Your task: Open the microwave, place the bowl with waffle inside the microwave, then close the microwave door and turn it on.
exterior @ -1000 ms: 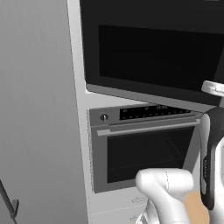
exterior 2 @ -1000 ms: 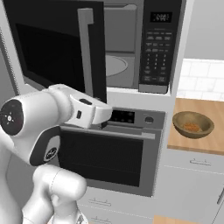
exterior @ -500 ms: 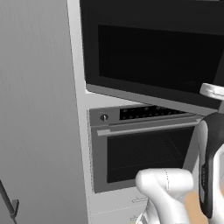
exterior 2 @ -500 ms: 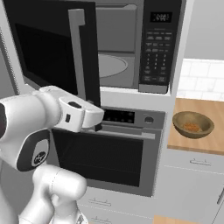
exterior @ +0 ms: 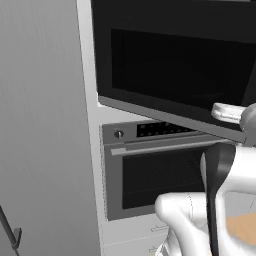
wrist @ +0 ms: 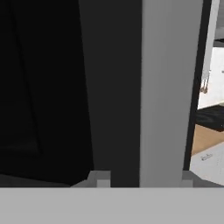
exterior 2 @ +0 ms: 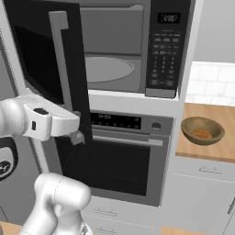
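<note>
The microwave (exterior 2: 137, 46) stands open above and to the right of the end effector (exterior 2: 77, 136), its grey cavity and round turntable exposed. The microwave door (exterior 2: 46, 55), black with a dark window, is swung wide; its grey vertical bar handle (exterior 2: 62, 59) runs between the fingertips (wrist: 101, 178). A brown bowl (exterior 2: 202, 130) holding the waffle sits on the wooden tabletop (exterior 2: 220, 151), well to the right.
</note>
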### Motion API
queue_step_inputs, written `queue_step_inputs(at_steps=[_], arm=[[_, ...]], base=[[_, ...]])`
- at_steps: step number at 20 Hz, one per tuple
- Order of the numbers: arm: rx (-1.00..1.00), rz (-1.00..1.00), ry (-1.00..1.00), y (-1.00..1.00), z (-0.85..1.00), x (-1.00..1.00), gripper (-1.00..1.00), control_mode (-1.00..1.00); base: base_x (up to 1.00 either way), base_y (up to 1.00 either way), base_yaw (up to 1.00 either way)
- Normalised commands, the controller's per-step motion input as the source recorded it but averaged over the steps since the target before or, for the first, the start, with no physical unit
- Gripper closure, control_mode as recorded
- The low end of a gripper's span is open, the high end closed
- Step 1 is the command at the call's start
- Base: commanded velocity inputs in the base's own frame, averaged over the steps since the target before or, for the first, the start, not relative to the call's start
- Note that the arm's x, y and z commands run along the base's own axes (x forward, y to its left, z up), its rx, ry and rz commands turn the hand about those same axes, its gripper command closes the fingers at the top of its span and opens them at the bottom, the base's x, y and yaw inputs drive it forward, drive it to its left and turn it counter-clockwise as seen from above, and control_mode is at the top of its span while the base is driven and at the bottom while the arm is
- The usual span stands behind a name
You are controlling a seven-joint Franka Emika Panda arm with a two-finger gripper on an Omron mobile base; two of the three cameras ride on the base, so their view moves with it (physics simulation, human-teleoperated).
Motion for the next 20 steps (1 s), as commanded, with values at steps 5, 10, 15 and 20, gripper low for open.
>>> queue_step_inputs(at_steps=[5, 10, 15, 20], arm=[[-0.09, -0.06, -0.1, 0.9, 0.0, -0.08, 1.0, -1.0], [-0.07, -0.08, -0.19, 0.9, -0.02, -0.03, 1.0, -1.0], [-0.01, -0.02, 0.0, 0.34, -0.08, 0.0, -1.0, -1.0], [-0.04, 0.0, 0.0, 0.1, -0.04, 0.0, -1.0, -1.0]], base=[[0.0, 0.0, 0.0], [0.0, 0.0, 0.0], [0.0, 0.0, 0.0], [0.0, 0.0, 0.0]])
